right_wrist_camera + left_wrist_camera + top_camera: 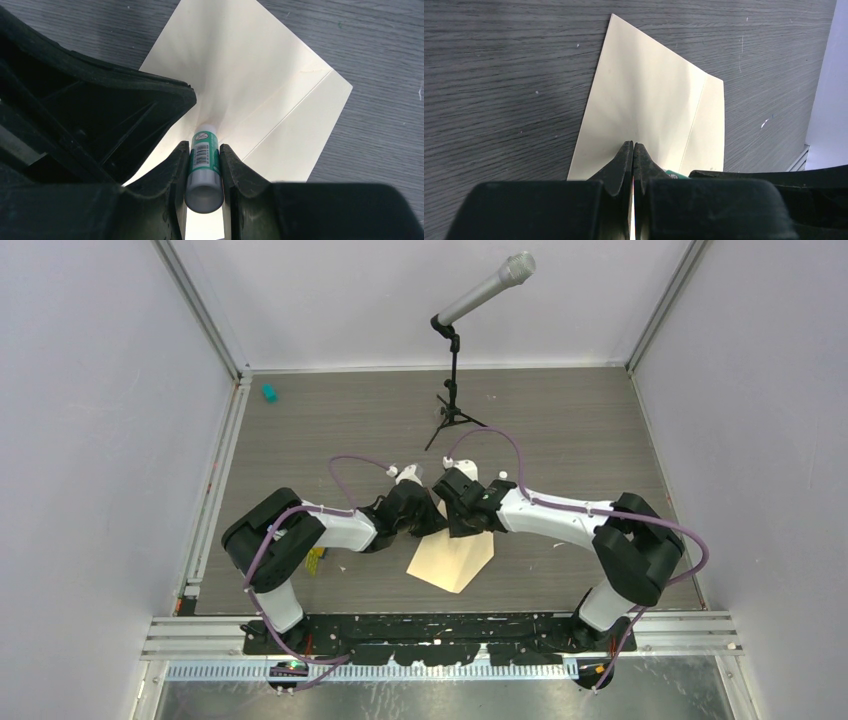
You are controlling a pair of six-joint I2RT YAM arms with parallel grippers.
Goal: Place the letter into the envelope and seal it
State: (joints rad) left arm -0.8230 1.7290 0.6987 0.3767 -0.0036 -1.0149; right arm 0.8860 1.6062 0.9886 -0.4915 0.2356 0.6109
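Left jaws pressed down on the envelope (649, 100), holding it flat on the table (499, 75); right jaws clamped a glue stick (204, 165), tip against the paper. No loose letter showed, so I judged it already inside, with gluing and sealing left.

The left tool (430, 522) and right tool (461, 523) meet over the middle of the envelope (452, 562).
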